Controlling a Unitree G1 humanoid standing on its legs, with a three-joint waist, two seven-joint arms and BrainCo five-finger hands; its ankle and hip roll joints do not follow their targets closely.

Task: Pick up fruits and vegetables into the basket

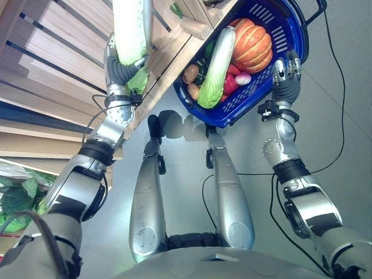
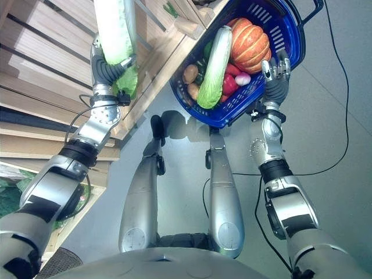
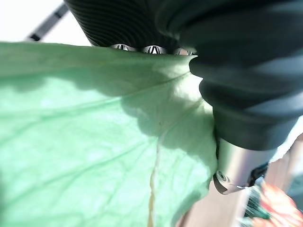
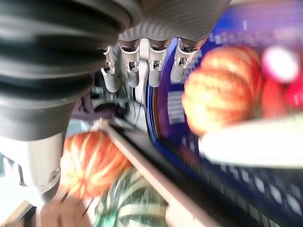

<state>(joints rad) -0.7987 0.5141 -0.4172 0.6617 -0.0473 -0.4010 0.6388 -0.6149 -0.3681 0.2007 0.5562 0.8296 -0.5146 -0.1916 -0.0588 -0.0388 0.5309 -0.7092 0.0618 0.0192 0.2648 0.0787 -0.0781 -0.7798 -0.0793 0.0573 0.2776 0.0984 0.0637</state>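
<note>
A: Left eye view?
B: Left hand (image 1: 120, 70) is up by the wooden shelf (image 1: 52, 52), fingers wrapped round a pale green cabbage (image 1: 131, 29), lifted clear, probably so it can swing over to the basket.
A: Right eye view?
B: Right hand (image 2: 274, 72) is at the rim of the blue basket (image 2: 293, 35), open and moving, not holding it. Already inside: a second cabbage (image 2: 212, 67), an orange pumpkin (image 2: 250, 43), a potato (image 2: 190, 73), red pieces.
A: Left wrist view?
B: Leaf fills it (hand's cover above), pressed tight against the palm.
A: Right wrist view?
B: Fingers (image 4: 149, 71) hang open beside the basket wall; they grip neither it nor the handle.
</note>
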